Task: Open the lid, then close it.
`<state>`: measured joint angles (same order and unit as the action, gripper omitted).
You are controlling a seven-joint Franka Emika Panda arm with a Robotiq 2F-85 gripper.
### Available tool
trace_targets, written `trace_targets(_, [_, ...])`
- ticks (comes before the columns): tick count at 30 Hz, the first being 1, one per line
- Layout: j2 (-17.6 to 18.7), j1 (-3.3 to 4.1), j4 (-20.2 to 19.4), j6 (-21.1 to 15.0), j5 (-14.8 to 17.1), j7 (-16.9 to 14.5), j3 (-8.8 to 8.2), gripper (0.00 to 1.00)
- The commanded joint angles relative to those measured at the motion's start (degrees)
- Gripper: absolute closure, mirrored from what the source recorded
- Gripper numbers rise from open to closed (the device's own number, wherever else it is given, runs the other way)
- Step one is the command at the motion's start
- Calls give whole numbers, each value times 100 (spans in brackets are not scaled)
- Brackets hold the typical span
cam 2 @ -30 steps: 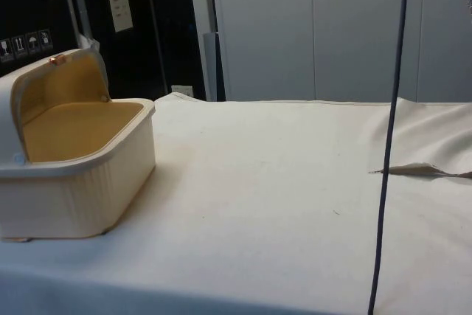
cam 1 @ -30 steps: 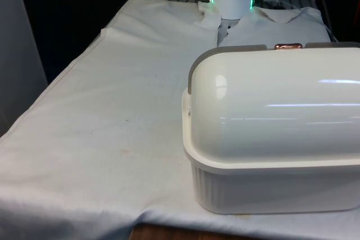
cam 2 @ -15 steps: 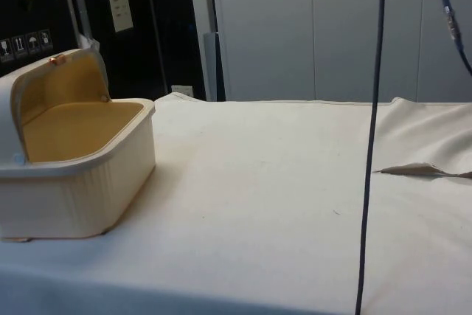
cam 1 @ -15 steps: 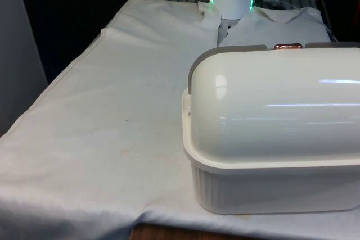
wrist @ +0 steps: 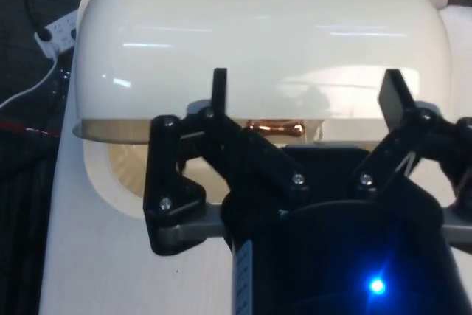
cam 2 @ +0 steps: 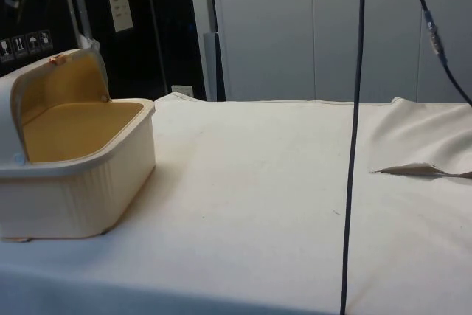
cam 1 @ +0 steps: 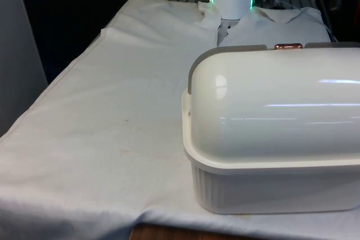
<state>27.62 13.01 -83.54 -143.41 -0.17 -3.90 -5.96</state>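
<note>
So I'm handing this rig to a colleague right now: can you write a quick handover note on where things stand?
Gripper: open, holding nothing, poised above the lid's copper handle, not touching it.
Bread box: on the white cloth, at the front view's right, its back to that camera.
Lid: rolled back; the side view shows the tan interior exposed.
Done: the lid is open.
Left: catch the handle or the lid's edge, roll the lid shut over the opening, then back off. The gripper looks roughly lined up with the handle, but check before descending.
</note>
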Motion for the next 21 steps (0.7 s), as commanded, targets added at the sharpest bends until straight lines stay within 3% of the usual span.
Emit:
trace_targets(1, [40,0,57,46,0,23,-6,1])
trace_targets(2, [63,0,80,46,0,29,-11,12])
trace_targets(5, [86,0,103,46,-6,29,-11,29])
trace_targets(7, [69,0,69,0,0,11,-6,39])
trace_targets(8, [97,0,120,52,-6,34,-11,39])
trace_targets(10, [115,0,143,52,-6,34,-17,53])
trace_targets(15, [97,-6,103,0,0,11,-6,77])
trace_targets(16, [120,0,149,52,-6,34,-17,77])
trace_targets(17, [132,0,149,52,-6,34,-17,89])
trace_targets(19, [178,-11,143,63,17,23,0,99])
trace_targets(21, [212,-17,149,103,29,17,6,100])
